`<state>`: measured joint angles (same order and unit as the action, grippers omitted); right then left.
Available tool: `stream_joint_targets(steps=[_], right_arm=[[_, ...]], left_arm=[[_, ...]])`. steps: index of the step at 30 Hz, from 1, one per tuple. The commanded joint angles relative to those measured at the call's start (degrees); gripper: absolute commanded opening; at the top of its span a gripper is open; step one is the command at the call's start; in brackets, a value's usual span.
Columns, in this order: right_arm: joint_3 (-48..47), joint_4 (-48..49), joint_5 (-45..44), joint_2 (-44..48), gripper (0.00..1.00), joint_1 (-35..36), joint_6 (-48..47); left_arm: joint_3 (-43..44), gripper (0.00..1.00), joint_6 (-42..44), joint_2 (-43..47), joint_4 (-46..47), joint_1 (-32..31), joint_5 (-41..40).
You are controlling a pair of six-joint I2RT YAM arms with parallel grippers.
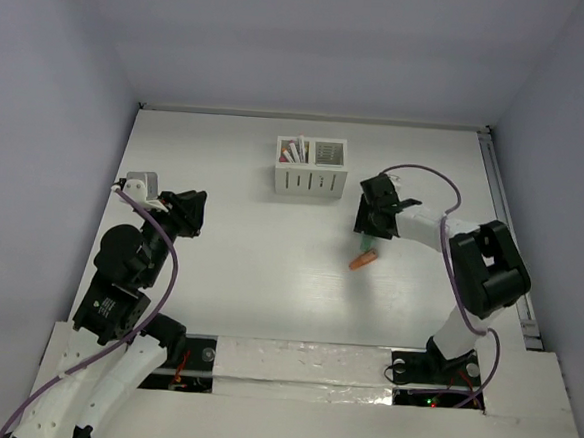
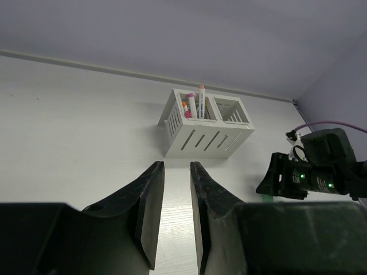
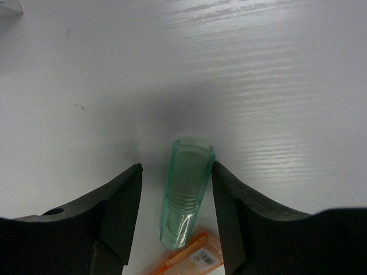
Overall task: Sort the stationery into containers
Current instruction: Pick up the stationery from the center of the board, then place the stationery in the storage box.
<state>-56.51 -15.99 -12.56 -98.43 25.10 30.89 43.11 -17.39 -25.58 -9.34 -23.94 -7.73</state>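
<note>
The white two-compartment box [image 1: 312, 166] stands at the back centre, with several white pens [image 1: 295, 149] upright in its left compartment; its right compartment looks empty. The left wrist view shows the box [image 2: 203, 129] and the pens [image 2: 192, 105] too. The mint-green piece [image 3: 187, 189] lies on the table between my right gripper's [image 3: 177, 166] open jaws, against the right finger and apart from the left one. The orange piece [image 3: 198, 260] lies just in front of it, and also shows in the top view [image 1: 363, 260]. My left gripper [image 2: 175, 166] is empty, with its jaws slightly apart.
My right arm [image 2: 321, 169] shows at the right of the left wrist view. My left gripper [image 1: 194, 212] hovers at the table's left side, and my right gripper [image 1: 369, 234] is right of centre. A rail runs along the table's right edge [image 1: 507, 224].
</note>
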Motion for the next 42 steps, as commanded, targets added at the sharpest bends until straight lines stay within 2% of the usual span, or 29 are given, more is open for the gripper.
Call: stream_joint_targets(steps=[1,4,5,9,11,17,21,24,29,37,40,42], right_arm=[[-4.6,-5.2,-6.2,-4.8,0.54,4.1,-1.8],[-7.4,-8.2,-9.8,-7.6,0.45,5.4,-2.2],[-8.0,-8.7,-10.3,-8.3,0.36,6.1,-2.2],[-9.5,-6.1,-8.4,-9.7,0.13,6.6,-1.1],[-10.1,-2.4,-6.8,-8.4,0.11,6.6,-0.6],[-12.0,8.8,-5.6,2.0,0.08,6.6,-2.8],[-16.5,14.1,-6.7,4.4,0.08,6.6,-7.6],[-21.3,20.5,-8.8,0.0,0.07,6.6,-11.2],[-31.5,25.5,-11.6,-8.7,0.07,6.6,-13.8],[-41.5,25.7,-14.7,-16.9,0.09,6.6,-17.5],[-39.0,27.1,-14.9,-16.9,0.17,6.6,-17.6],[-38.1,27.6,-14.2,-16.8,0.27,6.6,-17.4]], left_arm=[[0.2,0.22,0.7,0.4,2.1,-0.2,-0.3],[0.4,0.22,0.8,0.1,1.9,-0.2,-0.6],[0.3,0.22,0.8,-0.1,1.9,-0.2,-0.4],[0.3,0.22,0.8,0.4,2.0,-0.2,-0.3],[0.2,0.22,0.7,-0.2,2.0,-0.2,-0.5],[0.2,0.22,0.6,-0.2,2.2,-0.2,-0.1],[0.1,0.22,0.7,-0.7,2.3,-0.2,0.9],[0.1,0.22,0.7,-0.3,2.5,-0.2,0.6],[0.0,0.22,0.7,-0.1,2.3,0.3,0.7],[0.2,0.22,0.8,-0.2,2.3,0.3,0.7],[0.4,0.22,0.8,-0.4,2.1,0.3,0.0],[0.3,0.22,0.7,-0.8,2.1,-0.2,0.5]])
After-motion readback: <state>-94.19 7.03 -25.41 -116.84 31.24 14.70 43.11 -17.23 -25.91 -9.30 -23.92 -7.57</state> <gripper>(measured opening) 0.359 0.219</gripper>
